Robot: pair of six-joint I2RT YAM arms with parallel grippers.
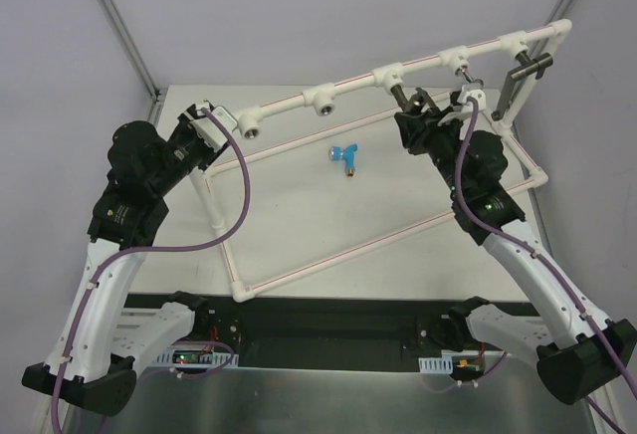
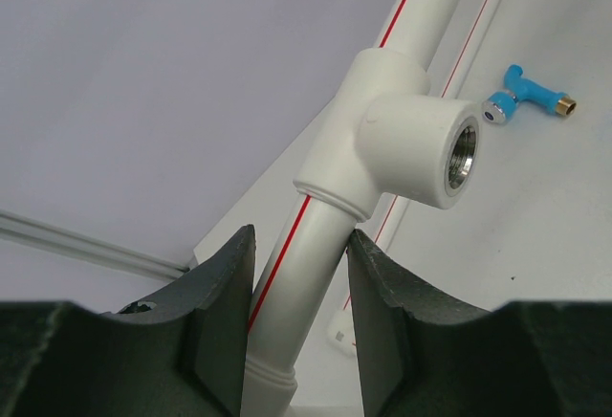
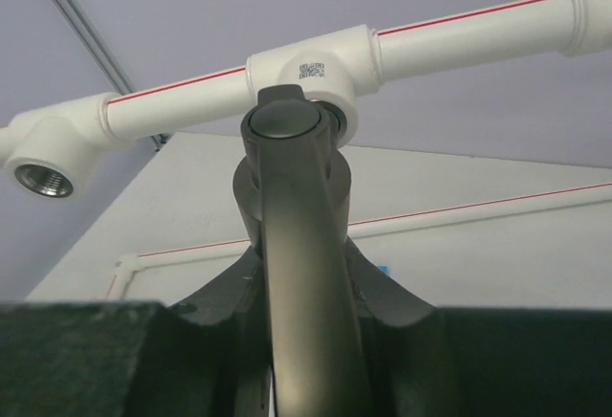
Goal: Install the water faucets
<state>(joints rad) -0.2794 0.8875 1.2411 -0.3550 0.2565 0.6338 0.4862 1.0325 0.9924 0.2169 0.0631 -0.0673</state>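
Dark grey faucet (image 3: 287, 149) clamped in right gripper (image 3: 304, 293) at white pipe frame (image 2: 402, 140), left gripper (image 2: 298, 245) clamped on it; blue faucet (image 1: 345, 158) loose toward worktop (image 1: 299, 230) far edge.

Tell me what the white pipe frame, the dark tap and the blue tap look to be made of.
White pipe frame: matte moulded plastic, probably; its socket has a shiny threaded metal insert. Dark tap: smooth grey metal with soft sheen, likely. Blue tap: glossy blue plastic-looking body, brass-coloured threaded end.
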